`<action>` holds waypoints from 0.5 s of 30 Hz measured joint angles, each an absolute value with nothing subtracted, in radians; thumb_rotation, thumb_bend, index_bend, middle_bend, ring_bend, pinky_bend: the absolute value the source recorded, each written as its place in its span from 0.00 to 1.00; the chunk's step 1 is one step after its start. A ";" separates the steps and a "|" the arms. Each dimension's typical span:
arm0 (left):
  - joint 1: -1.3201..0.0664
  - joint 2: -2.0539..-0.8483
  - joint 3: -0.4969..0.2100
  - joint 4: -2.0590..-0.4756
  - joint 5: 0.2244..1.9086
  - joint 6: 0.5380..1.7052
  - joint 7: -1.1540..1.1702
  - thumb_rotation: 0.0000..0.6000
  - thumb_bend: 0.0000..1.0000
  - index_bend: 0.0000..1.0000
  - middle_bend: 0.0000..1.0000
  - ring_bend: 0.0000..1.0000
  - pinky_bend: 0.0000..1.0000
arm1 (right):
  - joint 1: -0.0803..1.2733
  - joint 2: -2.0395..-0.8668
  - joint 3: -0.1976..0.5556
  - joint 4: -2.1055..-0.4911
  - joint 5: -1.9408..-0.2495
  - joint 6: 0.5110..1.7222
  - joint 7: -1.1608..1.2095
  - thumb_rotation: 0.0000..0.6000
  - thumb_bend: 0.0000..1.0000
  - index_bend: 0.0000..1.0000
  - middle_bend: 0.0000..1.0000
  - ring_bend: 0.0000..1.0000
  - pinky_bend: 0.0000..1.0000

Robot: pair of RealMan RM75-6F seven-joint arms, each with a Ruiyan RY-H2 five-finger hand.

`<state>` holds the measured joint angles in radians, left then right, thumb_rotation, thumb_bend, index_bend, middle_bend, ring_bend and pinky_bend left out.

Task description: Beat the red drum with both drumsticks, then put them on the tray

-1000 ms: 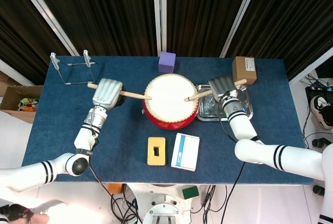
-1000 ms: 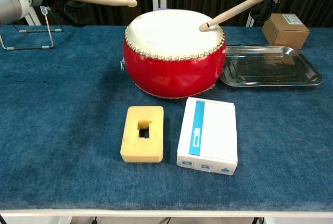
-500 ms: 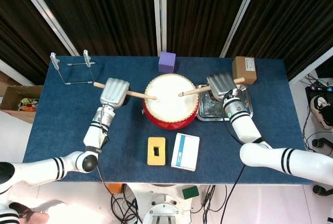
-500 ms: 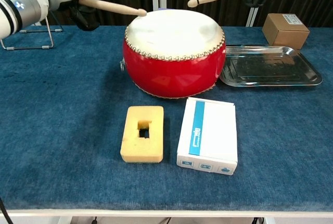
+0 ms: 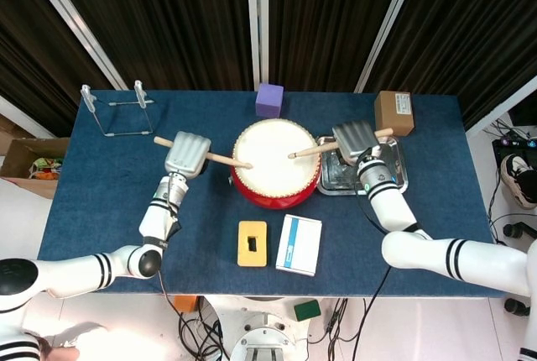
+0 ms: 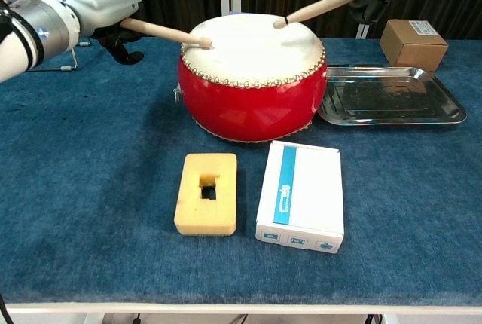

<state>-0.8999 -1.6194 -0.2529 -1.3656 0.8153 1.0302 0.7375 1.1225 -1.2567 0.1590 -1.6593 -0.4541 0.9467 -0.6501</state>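
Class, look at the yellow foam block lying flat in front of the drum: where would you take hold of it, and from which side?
Grip the yellow foam block across its two long side faces, coming straight down from above. It lies flat on the table with bare cloth to its left and only a narrow gap to the white box on its right.

This looks like a robotics lab or data-collection room rather than a home. A table covered in dark blue felt-like cloth [image 5: 101, 210] stands before floor-length black pleated curtains [image 5: 185, 17] hung between white metal frame bars [image 5: 253, 21]. Black cables [image 5: 189, 332] trail over the pale floor beside the robot's base, and an open brown cardboard box [image 5: 29, 164] sits on the floor to one side. A small purple cube [image 5: 269, 100] and a bent-wire metal stand [image 5: 117, 109] rest on the cloth like test props.
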 measured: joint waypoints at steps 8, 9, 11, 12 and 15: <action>-0.884 -1.561 -0.279 -1.448 0.831 1.092 0.701 1.00 0.38 1.00 1.00 1.00 1.00 | 1.108 -1.283 0.146 -1.614 -0.475 0.907 -0.628 1.00 1.00 1.00 1.00 1.00 1.00; -0.881 -1.546 -0.282 -1.469 0.837 1.100 0.696 1.00 0.38 1.00 1.00 1.00 1.00 | 1.114 -1.296 0.138 -1.599 -0.462 0.902 -0.645 1.00 1.00 1.00 1.00 1.00 1.00; -0.877 -1.516 -0.288 -1.510 0.846 1.113 0.689 1.00 0.38 1.00 1.00 1.00 1.00 | 1.130 -1.323 0.118 -1.569 -0.426 0.896 -0.693 1.00 1.00 1.00 1.00 1.00 1.00; -0.877 -1.509 -0.289 -1.519 0.847 1.115 0.688 1.00 0.38 1.00 1.00 1.00 1.00 | 1.137 -1.333 0.111 -1.560 -0.407 0.895 -0.713 1.00 1.00 1.00 1.00 1.00 1.00; -0.887 -1.527 -0.284 -1.507 0.839 1.104 0.698 1.00 0.38 1.00 1.00 1.00 1.00 | 1.157 -1.346 0.105 -1.554 -0.362 0.903 -0.751 1.00 1.00 1.00 1.00 1.00 1.00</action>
<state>-0.8866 -1.5274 -0.2837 -1.5069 0.8388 1.1040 0.6976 1.1570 -1.3462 0.1051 -1.5536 -0.3621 0.9029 -0.7511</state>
